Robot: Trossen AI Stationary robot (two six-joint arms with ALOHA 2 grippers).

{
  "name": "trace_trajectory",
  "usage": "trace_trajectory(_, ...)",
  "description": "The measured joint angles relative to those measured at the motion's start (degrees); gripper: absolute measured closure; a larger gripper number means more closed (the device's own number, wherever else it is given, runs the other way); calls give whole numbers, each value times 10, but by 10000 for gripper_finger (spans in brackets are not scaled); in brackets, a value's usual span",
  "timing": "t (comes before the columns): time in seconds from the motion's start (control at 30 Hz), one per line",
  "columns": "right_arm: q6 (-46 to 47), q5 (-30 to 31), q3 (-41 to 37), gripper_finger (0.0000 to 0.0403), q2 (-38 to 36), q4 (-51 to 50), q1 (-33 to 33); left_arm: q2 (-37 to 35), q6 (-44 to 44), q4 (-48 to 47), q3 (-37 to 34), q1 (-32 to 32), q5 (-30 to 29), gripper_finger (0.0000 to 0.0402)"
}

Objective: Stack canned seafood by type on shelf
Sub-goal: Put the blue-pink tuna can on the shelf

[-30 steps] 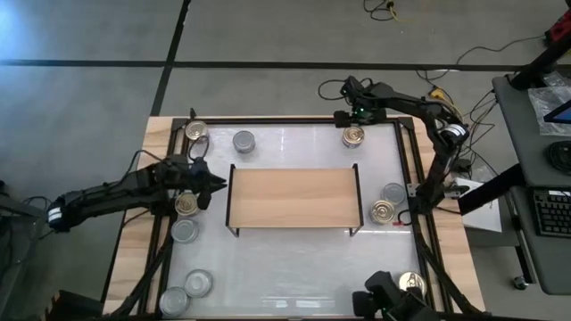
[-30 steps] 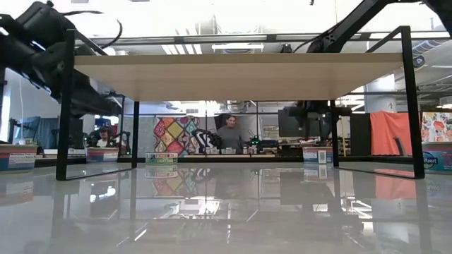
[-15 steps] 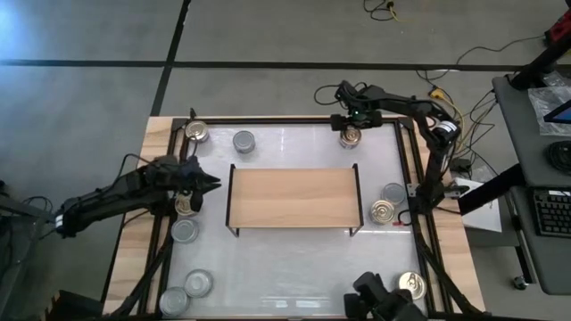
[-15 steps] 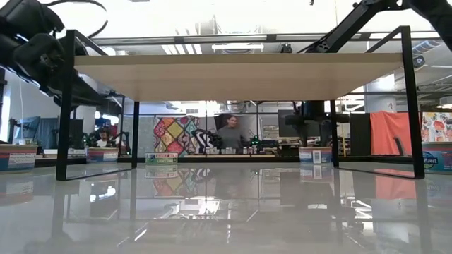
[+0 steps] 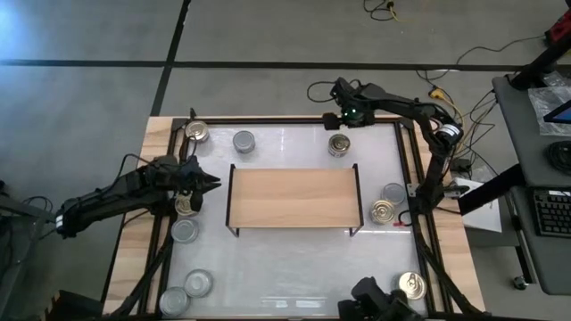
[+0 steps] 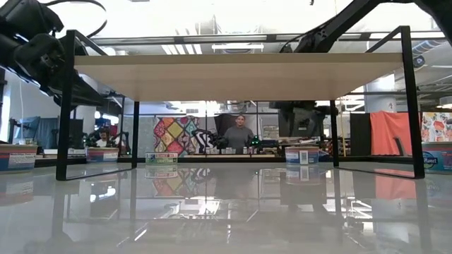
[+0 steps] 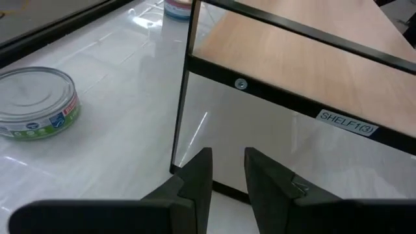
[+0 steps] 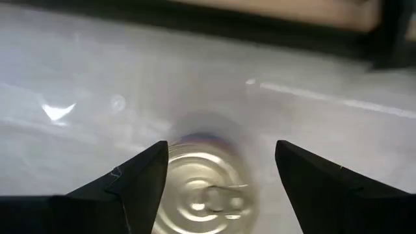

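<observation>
A gold-topped can (image 5: 338, 144) sits just beyond the far edge of the light-wood shelf (image 5: 294, 198), and my right gripper (image 5: 341, 134) is part open above it. In the right wrist view the can's top (image 8: 205, 188) shows blurred between the two fingers. My left gripper (image 5: 212, 185) hovers at the shelf's left end, above another gold can (image 5: 186, 206). Its fingers (image 7: 198, 179) stand a narrow gap apart with nothing between them. The shelf top is bare. My right gripper has its two fingers apart above the gold-topped can. The fingers come steeply from above, slanting from the far side. The can stays upright, top up. I cannot tell whether it is clear of the tabletop.
Loose cans stand around the shelf: gold (image 5: 196, 132) and silver (image 5: 244, 141) at the far left, several silver ones down the left side (image 5: 185, 231), silver (image 5: 393, 193) and gold (image 5: 384, 211) at the right, gold (image 5: 411, 285) at the near right. Black frame rails border the white top.
My right gripper has carried the gold-topped can from the far right part of the table toward the left and near, closer to the shelf's far edge; the can has stayed upright.
</observation>
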Motion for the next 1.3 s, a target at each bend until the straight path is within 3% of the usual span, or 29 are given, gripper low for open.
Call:
trace_trajectory(0.33, -52, 3, -6, 142, -4, -139, 10, -14, 0, -6, 1, 0, 5, 326)
trace_trajectory(0.7, -101, -74, -10, 146, 38, -146, 79, -34, -2, -15, 1, 0, -9, 326)
trace_trajectory(0.87, -67, -97, -6, 135, 51, -105, 101, -39, -2, -19, 1, 0, -9, 326)
trace_trajectory(1.17, 17, -103, 0, 124, 65, 112, 92, -41, -2, -23, 1, 0, -9, 326)
trace_trajectory(1.3, 1, -102, 20, 127, 60, 115, 89, -42, -2, -25, 1, 0, -9, 326)
